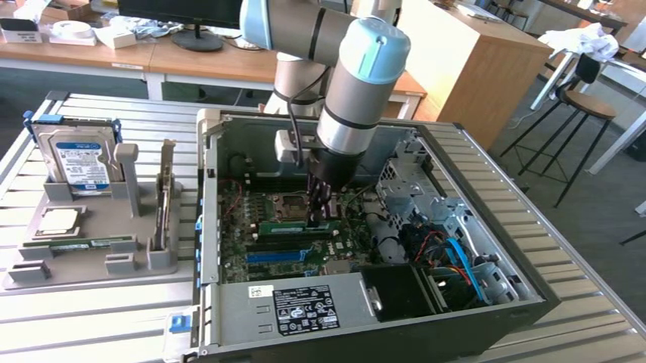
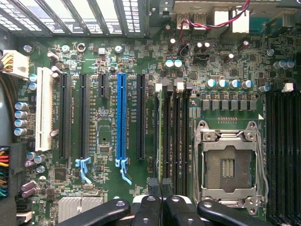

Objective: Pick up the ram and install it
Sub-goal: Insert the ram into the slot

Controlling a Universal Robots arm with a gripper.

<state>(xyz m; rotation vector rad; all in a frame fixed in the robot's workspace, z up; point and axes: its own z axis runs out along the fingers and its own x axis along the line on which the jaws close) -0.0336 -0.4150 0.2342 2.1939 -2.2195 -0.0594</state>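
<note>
The ram (image 1: 287,226) is a narrow green stick standing on edge in a memory slot of the motherboard, inside the open computer case (image 1: 207,227). My gripper (image 1: 325,218) reaches straight down into the case onto the stick's end nearer the exterior view's right. In the wrist view the ram (image 2: 161,136) is a thin edge-on line among the black memory slots. My gripper (image 2: 161,184) is shut on it, with the fingers (image 2: 153,184) pressed to either side. A second green stick (image 1: 86,243) lies in the grey parts fixture (image 1: 91,276) at the exterior view's left.
The fixture also carries a silver hard drive (image 1: 83,162) and a square processor chip (image 1: 59,221). Beside the memory slots is the open CPU socket (image 2: 229,165), and a blue expansion slot (image 2: 122,117) lies on the other side. Cables and drive bays (image 1: 454,249) crowd the case.
</note>
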